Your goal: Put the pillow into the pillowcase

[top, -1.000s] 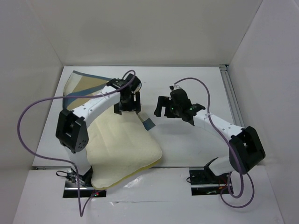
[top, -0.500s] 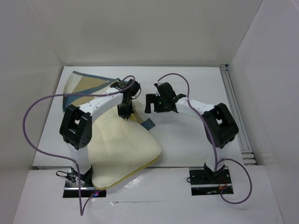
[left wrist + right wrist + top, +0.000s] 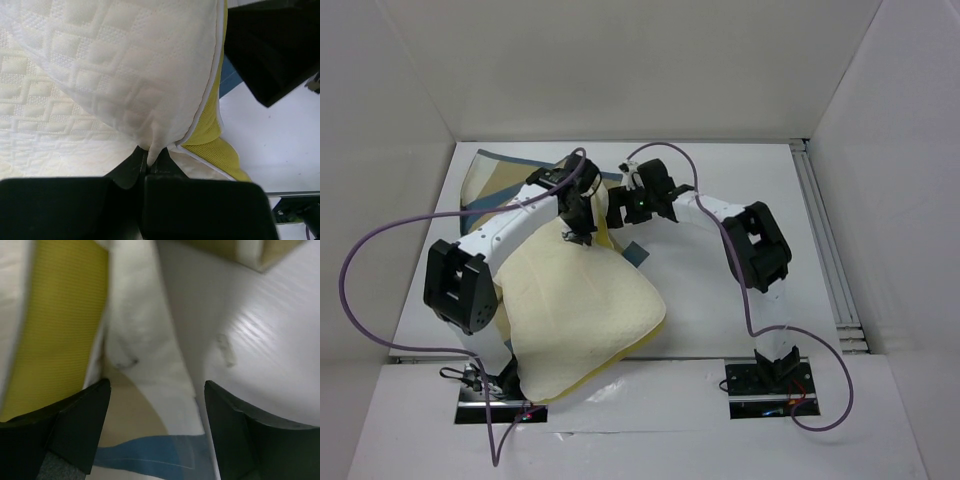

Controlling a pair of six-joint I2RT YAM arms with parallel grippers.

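Overhead view. The pillow (image 3: 585,310) is a large cream cushion with a quilted diamond pattern, white piping and a bright yellow mesh edge band (image 3: 210,135). It lies on the left half of the desk (image 3: 700,295), its near end hanging over the near edge beside the left arm's base and its far end raised toward the middle of the desk. The pillowcase (image 3: 495,180), checked in blue, tan and cream, lies flat toward the far left corner, partly under the pillow. A blue corner of it shows just beside the pillow's right edge.

The left gripper (image 3: 582,232) has its jaws closed, pinching a fold of the pillow's cream fabric next to the piping (left wrist view (image 3: 150,162)). The right gripper (image 3: 620,205) is just beside it on the right. Its jaws are spread wide and grip nothing (right wrist view (image 3: 157,390)); below them lie the pillowcase's tan and blue checks (image 3: 135,440), with the yellow band to one side.

A purple cable (image 3: 365,260) loops off each arm. White walls enclose the desk, and a metal rail (image 3: 820,230) runs along its right edge.
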